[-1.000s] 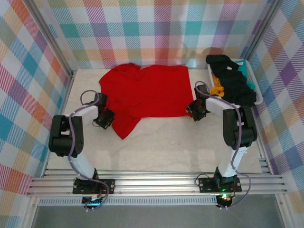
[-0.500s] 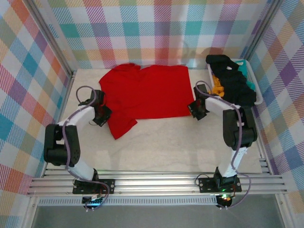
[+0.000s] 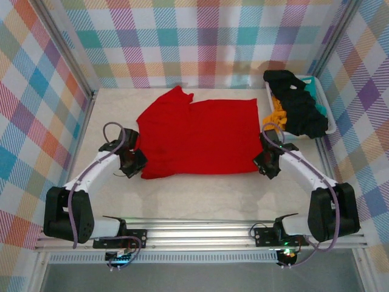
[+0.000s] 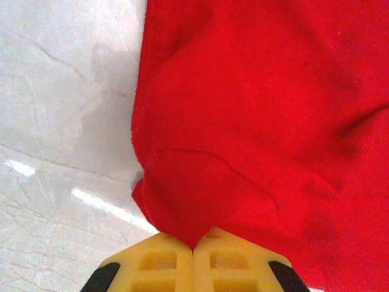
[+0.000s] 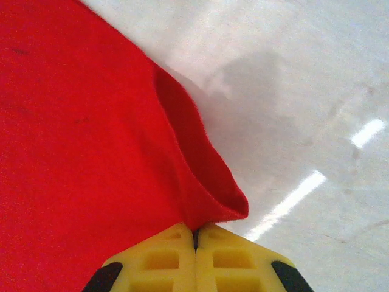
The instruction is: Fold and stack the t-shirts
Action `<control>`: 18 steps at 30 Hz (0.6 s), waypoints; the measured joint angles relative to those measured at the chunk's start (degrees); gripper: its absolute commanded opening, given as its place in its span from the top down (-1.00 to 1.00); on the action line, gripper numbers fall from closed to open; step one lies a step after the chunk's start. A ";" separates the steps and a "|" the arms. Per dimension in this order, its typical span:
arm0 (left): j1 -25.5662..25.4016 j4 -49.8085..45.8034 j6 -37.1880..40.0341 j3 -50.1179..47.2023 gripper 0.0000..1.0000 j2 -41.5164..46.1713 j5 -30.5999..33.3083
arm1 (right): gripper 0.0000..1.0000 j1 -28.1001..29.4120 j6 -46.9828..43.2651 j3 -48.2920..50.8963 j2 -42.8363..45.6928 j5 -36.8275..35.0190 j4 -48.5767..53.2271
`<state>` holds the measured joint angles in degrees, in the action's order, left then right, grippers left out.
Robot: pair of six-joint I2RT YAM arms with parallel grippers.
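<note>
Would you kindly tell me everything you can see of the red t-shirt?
The red t-shirt is plain, soft-looking cloth, spread mostly flat on the pale table, rumpled at its far left. The left tool pinches its near left corner and the right tool its near right corner, both shut on cloth.

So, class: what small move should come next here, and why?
Probably let go of both corners, together: the left gripper and right gripper are each shut on a near corner of the red t-shirt, spread on the table, so opening both leaves it lying there.
</note>
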<state>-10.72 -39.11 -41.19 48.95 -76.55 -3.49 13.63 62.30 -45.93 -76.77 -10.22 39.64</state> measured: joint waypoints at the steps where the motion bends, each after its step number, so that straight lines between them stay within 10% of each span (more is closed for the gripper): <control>1: -0.09 0.20 0.11 0.00 0.78 -0.42 -0.55 | 0.91 -0.11 0.09 -0.02 -1.16 -0.02 0.52; 6: -0.09 -2.40 0.61 4.28 -0.09 -0.48 -1.86 | 0.02 -0.02 1.51 -2.32 -3.76 -2.91 3.17; 11: 1.03 -4.26 0.44 20.24 0.02 -4.09 -1.31 | 0.07 1.86 -3.89 -8.17 -1.20 -5.73 1.46; 18: 3.37 -1.97 1.22 49.48 0.23 -39.04 -0.85 | 0.17 3.98 -15.89 -26.56 -20.06 2.64 -7.98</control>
<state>-7.35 -41.08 -39.97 98.43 -115.59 -4.34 17.61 46.41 -72.49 -96.84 -7.57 31.66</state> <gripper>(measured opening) 0.390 0.415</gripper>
